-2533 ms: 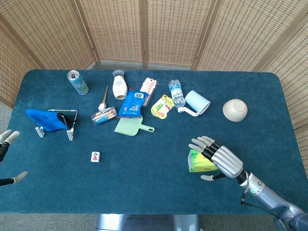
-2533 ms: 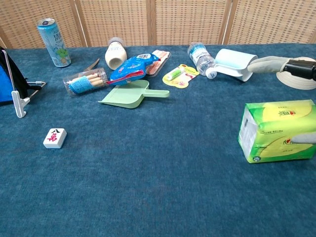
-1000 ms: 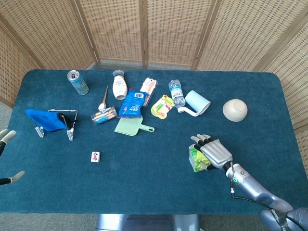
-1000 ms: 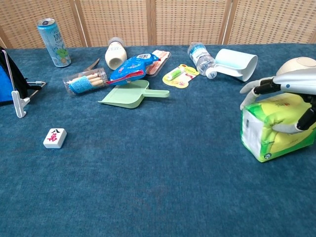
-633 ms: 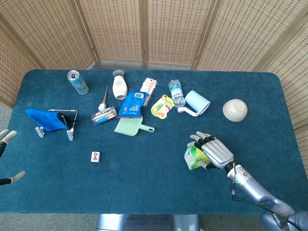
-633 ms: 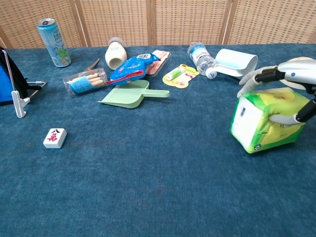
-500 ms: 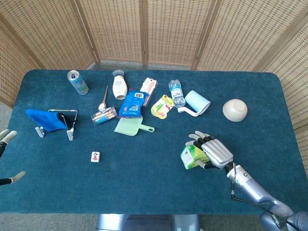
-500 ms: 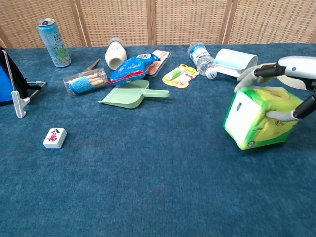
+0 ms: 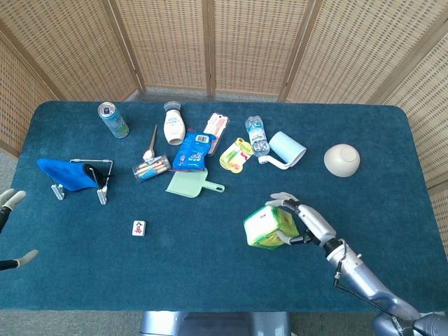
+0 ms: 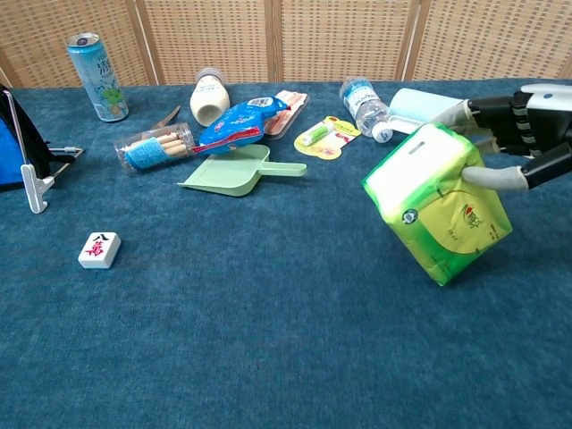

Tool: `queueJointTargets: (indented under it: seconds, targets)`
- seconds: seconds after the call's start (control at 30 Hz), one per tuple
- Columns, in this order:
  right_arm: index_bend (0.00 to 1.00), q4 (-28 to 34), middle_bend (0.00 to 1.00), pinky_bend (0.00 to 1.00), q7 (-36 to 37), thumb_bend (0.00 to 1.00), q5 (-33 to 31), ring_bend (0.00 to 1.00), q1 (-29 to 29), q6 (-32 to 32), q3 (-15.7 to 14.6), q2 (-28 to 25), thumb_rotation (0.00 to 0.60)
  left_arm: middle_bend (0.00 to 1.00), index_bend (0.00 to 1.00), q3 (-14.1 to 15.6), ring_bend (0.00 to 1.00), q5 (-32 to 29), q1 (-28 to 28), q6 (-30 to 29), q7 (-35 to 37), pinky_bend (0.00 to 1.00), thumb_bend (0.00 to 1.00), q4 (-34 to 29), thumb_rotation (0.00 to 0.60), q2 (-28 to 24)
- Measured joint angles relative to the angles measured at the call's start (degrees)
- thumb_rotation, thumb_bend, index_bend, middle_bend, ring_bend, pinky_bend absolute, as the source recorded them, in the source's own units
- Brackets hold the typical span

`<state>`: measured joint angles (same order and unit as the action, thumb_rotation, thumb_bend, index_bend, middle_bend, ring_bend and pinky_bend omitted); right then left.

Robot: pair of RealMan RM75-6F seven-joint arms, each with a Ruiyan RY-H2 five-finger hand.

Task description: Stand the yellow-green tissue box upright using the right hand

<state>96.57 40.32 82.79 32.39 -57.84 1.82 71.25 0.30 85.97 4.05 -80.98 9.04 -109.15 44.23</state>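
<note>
A crowded row of clutter lines the far side of the blue table (image 9: 392, 140): a drink can (image 9: 112, 119) at the far left, a white bottle (image 9: 173, 126) lying flat, a blue snack pouch (image 9: 190, 149), a pale green dustpan (image 9: 190, 184), a clear tube of sticks (image 10: 154, 146), a yellow-green blister card (image 9: 236, 154), a toppled water bottle (image 9: 257, 135), a light blue lint roller (image 9: 285, 150) and, far right, an upturned cream bowl (image 9: 341, 159). At the left a wire stand (image 9: 98, 183) holds a blue cloth (image 9: 66, 173), and a lone mahjong tile (image 10: 98, 249) with a red character lies nearer the front. None of it touches the yellow-green tissue box (image 10: 436, 204), which sits right of centre in open space, tilted on a lower edge or corner with its white end panel turned up and to the left. A small round mark and a red-and-green logo show on its green face; the print is too small to read. The right hand (image 9: 308, 222) grips the box from the right, its fingers (image 10: 487, 177) curled over the top and side. Of the left hand (image 9: 8, 231), only pale fingertips, held apart, show at the left edge of the head view, holding nothing.
</note>
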Motion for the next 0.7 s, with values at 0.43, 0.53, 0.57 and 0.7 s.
queueJointTargets:
  seconds: [0.43, 0.53, 0.57, 0.7]
  targets:
    - [0.59, -6.59, 0.13, 0.17, 13.88, 0.53, 1.99, 0.01, -2.92, 0.40, -1.50, 2.00, 0.600, 0.00, 0.00, 0.10, 0.00, -0.07, 0.12, 0.28, -0.59, 0.00, 0.04, -0.27, 0.600, 0.11]
    - [0.50, -8.14, 0.12, 0.17, 16.97, 0.55, 3.39, 0.00, -3.81, -0.67, -2.28, 2.39, 0.600, 0.00, 0.00, 0.12, 0.00, -0.10, 0.13, 0.32, -0.76, 0.00, 0.04, -0.40, 0.600, 0.15]
    - [0.46, -8.66, 0.12, 0.17, 17.97, 0.56, 3.98, 0.00, -4.10, -1.13, -2.56, 2.45, 0.600, 0.00, 0.00, 0.13, 0.00, -0.09, 0.12, 0.32, -0.79, 0.00, 0.04, -0.47, 0.600, 0.15]
    - [0.26, -11.96, 0.09, 0.17, 22.13, 0.58, 7.74, 0.00, -5.54, -4.39, -4.25, 2.60, 0.600, 0.00, 0.00, 0.15, 0.00, -0.05, 0.04, 0.14, -1.06, 0.00, 0.04, -0.62, 0.600, 0.19]
